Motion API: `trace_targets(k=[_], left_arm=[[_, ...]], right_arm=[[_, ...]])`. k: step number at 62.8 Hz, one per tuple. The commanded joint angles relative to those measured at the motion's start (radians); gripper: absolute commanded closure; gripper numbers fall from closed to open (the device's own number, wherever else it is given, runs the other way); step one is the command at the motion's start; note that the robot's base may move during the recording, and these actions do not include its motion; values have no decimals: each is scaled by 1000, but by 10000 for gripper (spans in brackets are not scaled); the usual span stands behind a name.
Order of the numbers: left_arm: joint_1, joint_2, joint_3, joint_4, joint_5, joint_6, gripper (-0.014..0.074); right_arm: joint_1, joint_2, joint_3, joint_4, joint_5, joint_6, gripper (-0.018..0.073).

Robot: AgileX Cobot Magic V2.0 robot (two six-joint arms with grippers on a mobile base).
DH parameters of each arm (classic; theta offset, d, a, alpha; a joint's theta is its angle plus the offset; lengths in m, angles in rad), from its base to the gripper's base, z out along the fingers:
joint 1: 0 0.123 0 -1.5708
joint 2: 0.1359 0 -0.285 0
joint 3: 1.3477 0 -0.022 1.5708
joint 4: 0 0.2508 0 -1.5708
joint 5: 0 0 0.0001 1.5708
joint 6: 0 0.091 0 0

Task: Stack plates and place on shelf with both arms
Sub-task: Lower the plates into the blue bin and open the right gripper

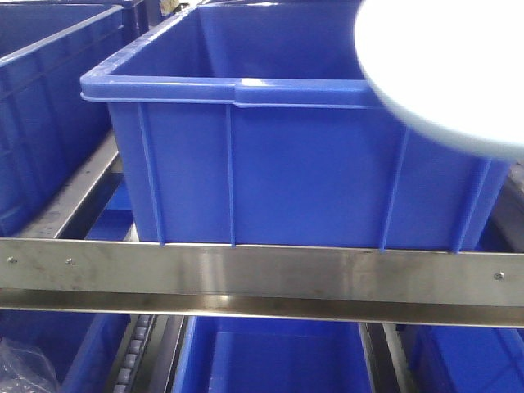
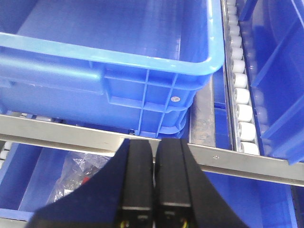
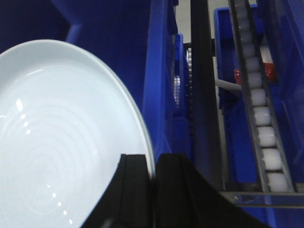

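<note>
Pale plate (image 3: 61, 142): one | right claw (image 3: 154, 180) pinching rim | left claw (image 2: 154, 175) closed, empty

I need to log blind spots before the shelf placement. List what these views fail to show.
- Plate count: the right wrist view shows one face, cut off by the left and bottom edges; a second plate beneath cannot be told.
- Front view: the plate is cropped at the top right corner, and no claw appears.
- Left claw: fingers together, apparently empty.
- Right claw: pinches the plate rim.
</note>
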Motion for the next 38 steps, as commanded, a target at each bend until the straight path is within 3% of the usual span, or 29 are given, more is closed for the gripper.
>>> trace_targets(k=[1, 13, 29, 34, 38], left_arm=[[4, 2, -29, 4, -77, -5, 505], [4, 2, -29, 4, -77, -5, 505], [4, 2, -29, 4, -77, -5, 505], [4, 2, -29, 4, -77, -5, 505], [4, 2, -29, 4, -77, -5, 505]], right_arm=[[-7, 60, -88, 70, -123, -3, 511], [9, 302, -294, 87, -116, -3, 511], [127, 708, -648, 87, -122, -3, 506], [157, 823, -753, 86, -110, -10, 435], [169, 905, -833, 86, -88, -14, 302]])
